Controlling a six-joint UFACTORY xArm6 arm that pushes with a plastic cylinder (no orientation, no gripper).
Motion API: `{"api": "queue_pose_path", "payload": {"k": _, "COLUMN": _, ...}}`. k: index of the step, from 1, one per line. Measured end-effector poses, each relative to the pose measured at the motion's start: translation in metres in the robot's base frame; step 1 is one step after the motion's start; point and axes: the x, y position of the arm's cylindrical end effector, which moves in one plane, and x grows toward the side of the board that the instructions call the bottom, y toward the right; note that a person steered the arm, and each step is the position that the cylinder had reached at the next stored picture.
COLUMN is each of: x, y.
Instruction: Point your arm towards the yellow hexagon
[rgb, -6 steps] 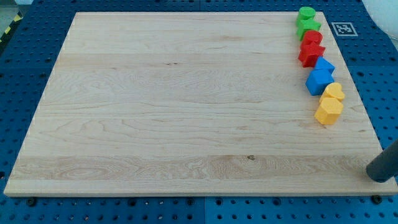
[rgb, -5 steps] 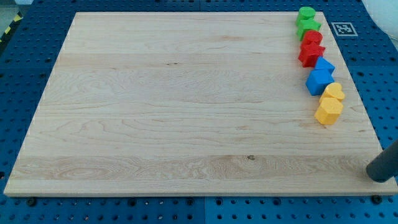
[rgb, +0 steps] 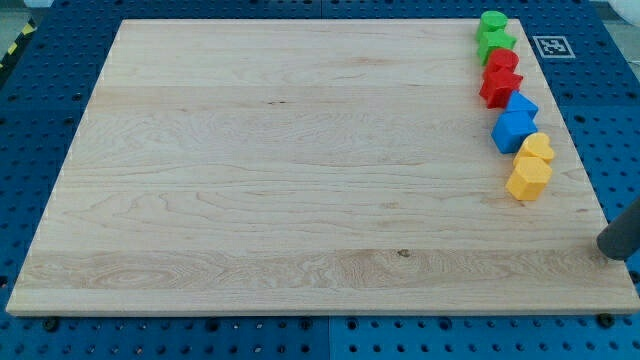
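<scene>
The yellow hexagon (rgb: 528, 178) lies near the wooden board's right edge, at the bottom of a column of blocks. Just above it, touching, is a second yellow block (rgb: 538, 148), perhaps a heart. My tip (rgb: 611, 250) is at the view's right edge, below and to the right of the hexagon and well apart from it. Only the rod's short lower end shows.
Above the yellow blocks the column runs up along the board's right edge (rgb: 590, 190): a blue block (rgb: 513, 130), a blue triangle (rgb: 521, 105), a red star (rgb: 499, 86), a red block (rgb: 503, 62), a green star (rgb: 496, 44), a green cylinder (rgb: 492, 21). A marker tag (rgb: 552, 45) lies on the blue pegboard.
My tip has moved a little up and to the right, further into the view's right edge. No block has moved.
</scene>
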Motion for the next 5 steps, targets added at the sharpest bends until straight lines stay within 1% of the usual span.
{"api": "queue_pose_path", "payload": {"k": 1, "x": -0.004, "y": 0.003}}
{"api": "queue_pose_path", "payload": {"k": 3, "x": -0.052, "y": 0.003}}
{"api": "queue_pose_path", "payload": {"k": 5, "x": -0.054, "y": -0.022}}
